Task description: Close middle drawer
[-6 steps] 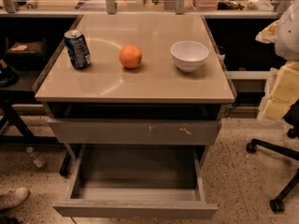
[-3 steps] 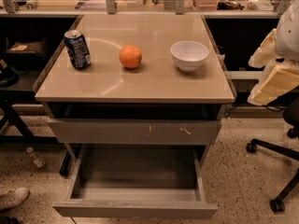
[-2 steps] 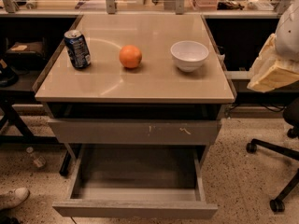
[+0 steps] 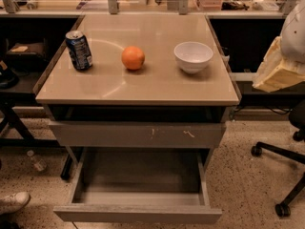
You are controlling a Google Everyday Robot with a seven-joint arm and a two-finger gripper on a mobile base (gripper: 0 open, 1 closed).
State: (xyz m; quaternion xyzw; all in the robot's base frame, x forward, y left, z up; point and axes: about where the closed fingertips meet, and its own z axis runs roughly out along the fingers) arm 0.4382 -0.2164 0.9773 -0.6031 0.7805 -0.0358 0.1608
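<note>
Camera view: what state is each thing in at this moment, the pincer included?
middle drawer: pulled far out, inside bare.
scratched drawer front: pushed in, or nearly so.
soda can: upright.
orange: whole, lying loose.
bowl: upright, empty.
pincer: at the right edge of the view, higher than the middle drawer and touching none of these.

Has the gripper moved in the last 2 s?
Only its jaws. The gripper, right of the table, has closed, staying above the tabletop's front-edge level, not touching the open middle drawer.
</note>
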